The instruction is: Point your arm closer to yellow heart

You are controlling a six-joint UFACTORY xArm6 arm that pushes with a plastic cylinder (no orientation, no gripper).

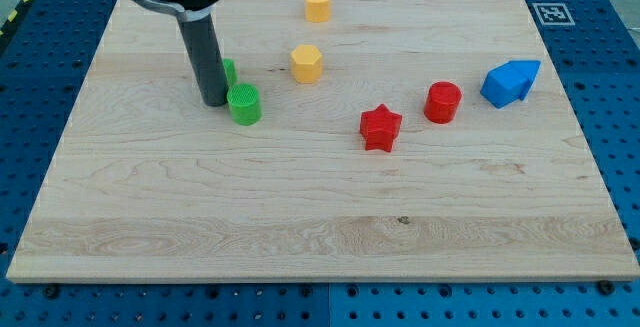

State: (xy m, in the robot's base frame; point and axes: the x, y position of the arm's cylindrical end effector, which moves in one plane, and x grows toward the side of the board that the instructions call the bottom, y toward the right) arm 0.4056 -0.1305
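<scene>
**A:** Where is my tip (214, 102) now?

**B:** On the table (300, 227), touching or almost touching the green cylinder (244, 104), which sits just to its right in the view. A second green block (229, 70) is half hidden behind the rod, so I can't tell its shape.

**A:** Is anything held?

**B:** No. The arm has no hand to open or close, only a bare rod. It grasps nothing.

**A:** And the yellow heart?

**B:** There are two yellow blocks, both up and to the view's right of my tip. The nearer yellow block (306, 64) looks many-sided. I take the farther one, near the view's top edge, for the yellow heart (317, 4), though its outline is small.

**A:** So which way does the move go?

**B:** Diagonally, toward the view's top right. I judge that the nearer yellow block lies close to that line, so my tip should pass on its left. The red star (380, 127), red cylinder (442, 102) and blue block (510, 82) are well apart from my tip, off to the right.
</scene>
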